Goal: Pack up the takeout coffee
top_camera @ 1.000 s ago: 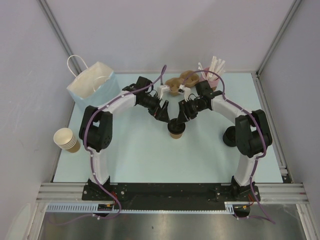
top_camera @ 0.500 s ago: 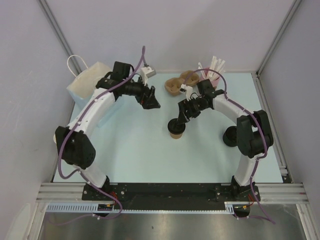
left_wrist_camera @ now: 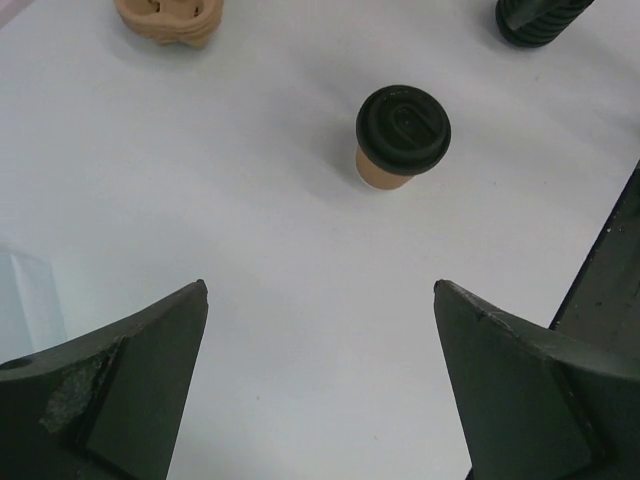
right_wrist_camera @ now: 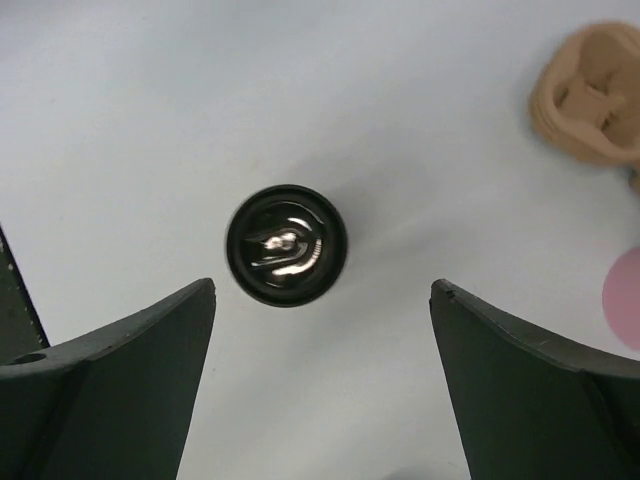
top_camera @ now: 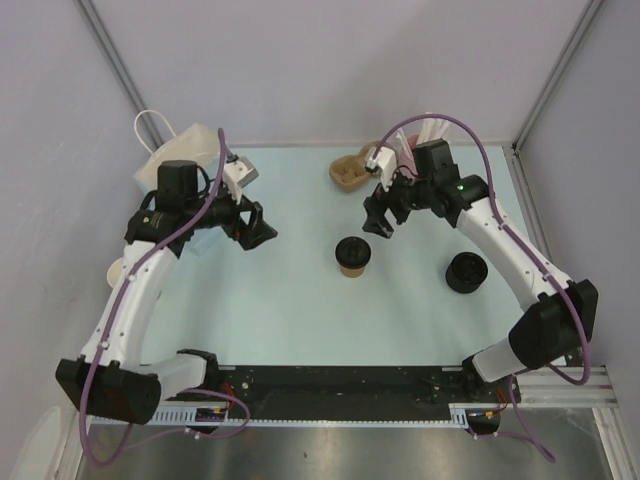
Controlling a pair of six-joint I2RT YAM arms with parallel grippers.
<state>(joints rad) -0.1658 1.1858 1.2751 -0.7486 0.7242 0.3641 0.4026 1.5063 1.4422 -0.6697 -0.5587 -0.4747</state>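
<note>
Your right tool [top_camera: 379,216] hangs with its jaws spread wide and nothing in them, above the tabletop [top_camera: 290,310] just beyond the takeout coffee [top_camera: 352,254]. Its wrist view looks almost straight down on the black lid [right_wrist_camera: 287,245], which appears to sit flat on the cup. Your left tool [top_camera: 257,226] is just as wide and just as empty, off to the left and well apart from the cup.

The coffee stands upright on its own near the middle of the tabletop, touched by neither tool. I judge the capping is finished and both tools stand clear, so either one can come in for the carry. Grip the tan wall [left_wrist_camera: 383,170] below the rim, so the lid is not pried loose.

The paper bag [top_camera: 195,140] at the far left corner looks like the destination. Your left arm lies in front of it and hides part of its mouth. A straight path from the cup to the bag crosses the left tool.

The pulp cup carrier [top_camera: 347,172] lies at the far edge, near the right tool. The stack of black lids [top_camera: 466,272] sits to the right of the coffee, apart from it. The pink cup of straws [top_camera: 428,130] is mostly hidden behind the right arm. The lidless cups [top_camera: 118,270] barely show beside the left arm. Nothing stands between the coffee and either tool.
</note>
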